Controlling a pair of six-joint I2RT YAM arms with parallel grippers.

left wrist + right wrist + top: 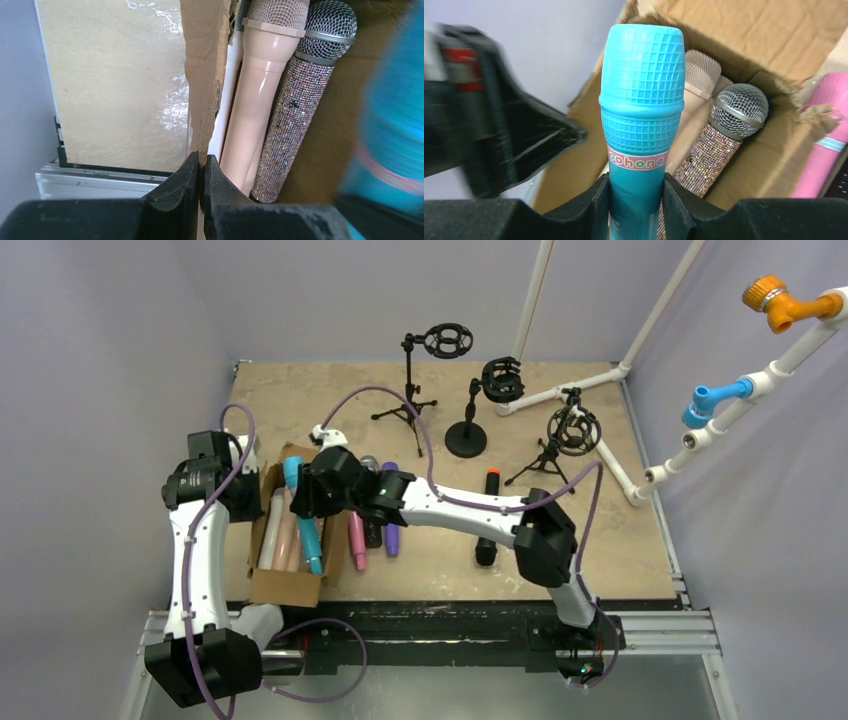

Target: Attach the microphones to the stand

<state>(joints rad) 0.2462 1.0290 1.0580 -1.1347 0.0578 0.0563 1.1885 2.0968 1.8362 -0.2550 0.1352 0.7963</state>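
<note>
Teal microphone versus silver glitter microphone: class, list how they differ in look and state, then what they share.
The teal microphone has a moulded plastic grid head matching its body; the silver glitter microphone has a metal mesh head on a sparkling body. The teal microphone is clamped in the right gripper; the silver glitter microphone lies ungripped in the cardboard box. Both are handheld stick microphones with rounded heads.

Cardboard box (pixel 285 586) walls hemming microphones (pixel 283 530), 3 stands (pixel 466 437) crowding rear, open tabletop (pixel 630 540) front-right.
</note>
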